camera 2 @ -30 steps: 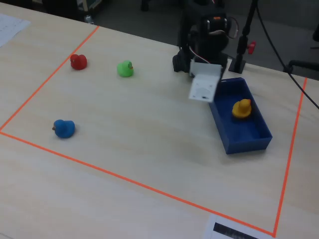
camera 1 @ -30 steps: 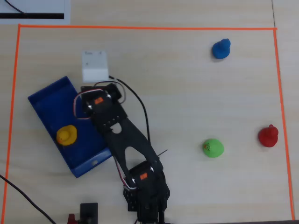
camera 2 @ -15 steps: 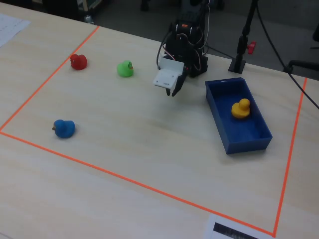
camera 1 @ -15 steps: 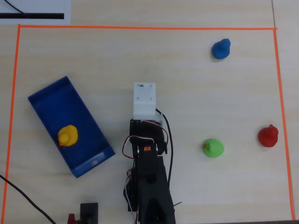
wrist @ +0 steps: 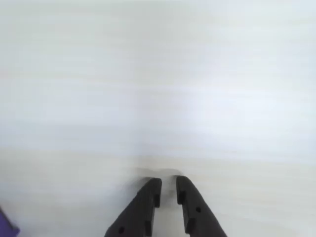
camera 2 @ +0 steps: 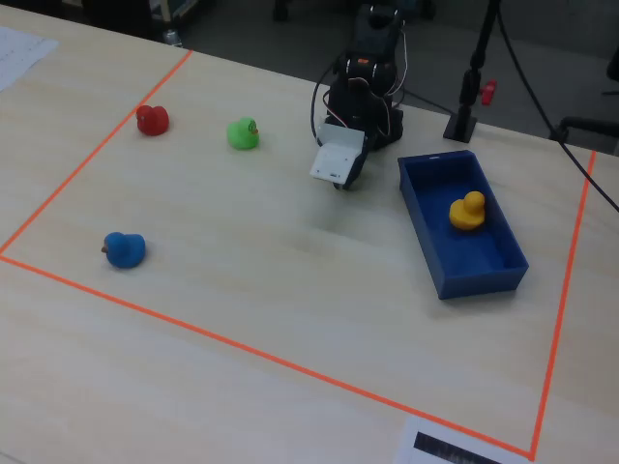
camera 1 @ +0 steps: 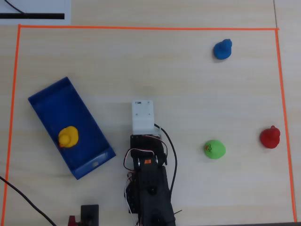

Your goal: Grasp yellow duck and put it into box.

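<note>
The yellow duck (camera 1: 68, 137) (camera 2: 469, 210) lies inside the dark-blue box (camera 1: 52, 101) (camera 2: 479, 280), near its middle. In the overhead view the arm is folded back toward its base, well right of the box, and its white wrist block (camera 1: 142, 117) hides the fingers. In the wrist view my gripper (wrist: 168, 183) hangs over bare pale table with its two dark fingers (wrist: 148, 202) drawn almost together and nothing between them. A sliver of the box (wrist: 5, 228) shows at that view's lower left corner. In the fixed view the gripper (camera 2: 343, 182) points down, left of the box.
A green duck (camera 1: 215, 149) (camera 2: 243, 133), a red duck (camera 1: 270, 137) (camera 2: 152, 119) and a blue duck (camera 1: 222, 49) (camera 2: 124, 248) sit apart on the table. Orange tape (camera 1: 141, 28) frames the work area. A black stand (camera 2: 462, 124) rises behind the box.
The arm swung away from above the box toward the table's middle and then pulled back closer to its base. The yellow duck stayed in the box.
</note>
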